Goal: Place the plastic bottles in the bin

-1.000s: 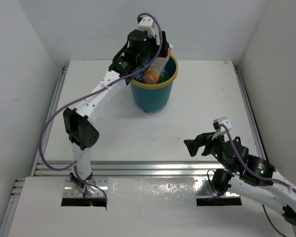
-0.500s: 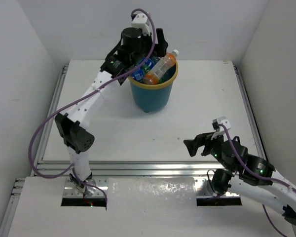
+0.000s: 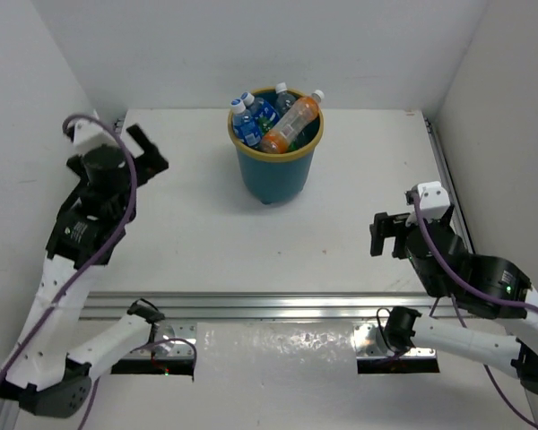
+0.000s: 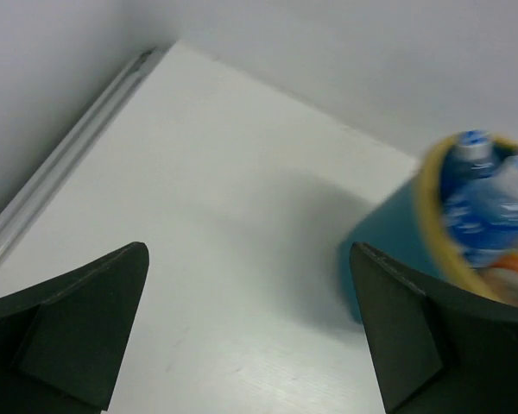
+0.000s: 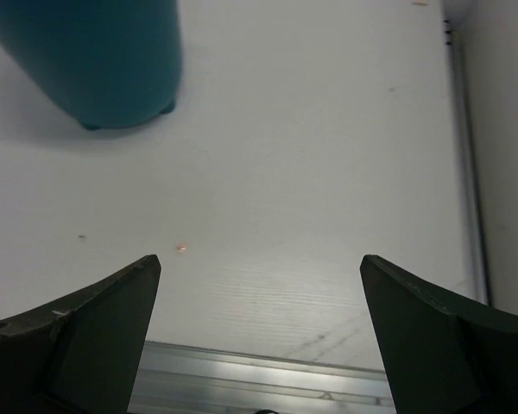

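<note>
Several bottles (image 3: 291, 125) are packed upright and slanted in the bin (image 3: 273, 175). Left gripper (image 4: 250, 259) and right gripper (image 5: 259, 267) are held spread apart, empty.

Only the bin (image 3: 273, 170) stands on the table (image 3: 206, 233), far centre. Bottles (image 3: 291, 125) poke above its rim; the mouth looks nearly full, hard to tell. Bare surface left, right and near of it. Walls (image 3: 36, 107) close both sides and the far edge. Left gripper (image 4: 249, 250) and right gripper (image 5: 259, 259), jaws spread, hang over bare table, well apart from the bin.
</note>
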Controlling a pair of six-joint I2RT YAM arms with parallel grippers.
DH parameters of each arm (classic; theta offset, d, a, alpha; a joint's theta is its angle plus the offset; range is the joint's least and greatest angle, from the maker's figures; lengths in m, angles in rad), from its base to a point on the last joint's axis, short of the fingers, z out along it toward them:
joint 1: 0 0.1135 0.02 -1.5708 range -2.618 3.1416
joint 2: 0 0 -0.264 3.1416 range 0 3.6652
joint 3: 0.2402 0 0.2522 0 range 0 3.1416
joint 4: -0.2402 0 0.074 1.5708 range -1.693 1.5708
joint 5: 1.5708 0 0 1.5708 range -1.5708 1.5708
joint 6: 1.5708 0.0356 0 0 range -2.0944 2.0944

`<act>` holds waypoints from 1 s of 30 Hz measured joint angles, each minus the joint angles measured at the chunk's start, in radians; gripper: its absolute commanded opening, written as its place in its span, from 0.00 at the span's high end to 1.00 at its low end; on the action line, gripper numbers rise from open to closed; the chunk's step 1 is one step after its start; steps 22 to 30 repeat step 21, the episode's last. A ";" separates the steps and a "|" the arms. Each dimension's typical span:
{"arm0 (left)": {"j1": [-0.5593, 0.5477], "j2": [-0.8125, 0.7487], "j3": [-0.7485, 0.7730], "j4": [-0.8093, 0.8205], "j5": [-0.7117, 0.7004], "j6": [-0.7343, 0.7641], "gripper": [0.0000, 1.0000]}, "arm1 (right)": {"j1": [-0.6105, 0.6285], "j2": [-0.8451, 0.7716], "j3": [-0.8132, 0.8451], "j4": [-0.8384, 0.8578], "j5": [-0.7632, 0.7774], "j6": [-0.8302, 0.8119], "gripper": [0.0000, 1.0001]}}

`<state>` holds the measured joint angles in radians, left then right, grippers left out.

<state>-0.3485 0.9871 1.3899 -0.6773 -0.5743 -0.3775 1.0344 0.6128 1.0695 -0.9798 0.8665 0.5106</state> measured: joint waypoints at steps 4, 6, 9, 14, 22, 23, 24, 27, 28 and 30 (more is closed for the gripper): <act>0.071 -0.134 -0.260 -0.031 -0.027 -0.043 0.00 | 0.000 0.076 0.095 -0.127 0.113 0.013 0.01; 0.073 -0.173 -0.344 -0.043 -0.027 -0.050 0.00 | 0.000 0.071 0.096 -0.164 0.131 0.016 0.01; 0.073 -0.214 -0.456 -0.040 -0.039 -0.045 0.00 | 0.000 0.013 0.068 -0.174 0.130 0.011 0.01; 0.073 -0.360 -0.556 -0.013 -0.042 -0.022 0.00 | 0.000 -0.109 0.002 -0.157 0.112 -0.014 0.01; 0.074 -0.418 -0.563 0.037 -0.032 -0.011 0.00 | 0.000 -0.120 -0.018 -0.152 0.103 -0.018 0.01; 0.074 -0.418 -0.563 0.037 -0.032 -0.011 0.00 | 0.000 -0.120 -0.018 -0.152 0.103 -0.018 0.01; 0.074 -0.418 -0.563 0.037 -0.032 -0.011 0.00 | 0.000 -0.120 -0.018 -0.152 0.103 -0.018 0.01; 0.074 -0.418 -0.563 0.037 -0.032 -0.011 0.00 | 0.000 -0.120 -0.018 -0.152 0.103 -0.018 0.01; 0.074 -0.418 -0.563 0.037 -0.032 -0.011 0.00 | 0.000 -0.120 -0.018 -0.152 0.103 -0.018 0.01; 0.074 -0.418 -0.563 0.037 -0.032 -0.011 0.00 | 0.000 -0.120 -0.018 -0.152 0.103 -0.018 0.01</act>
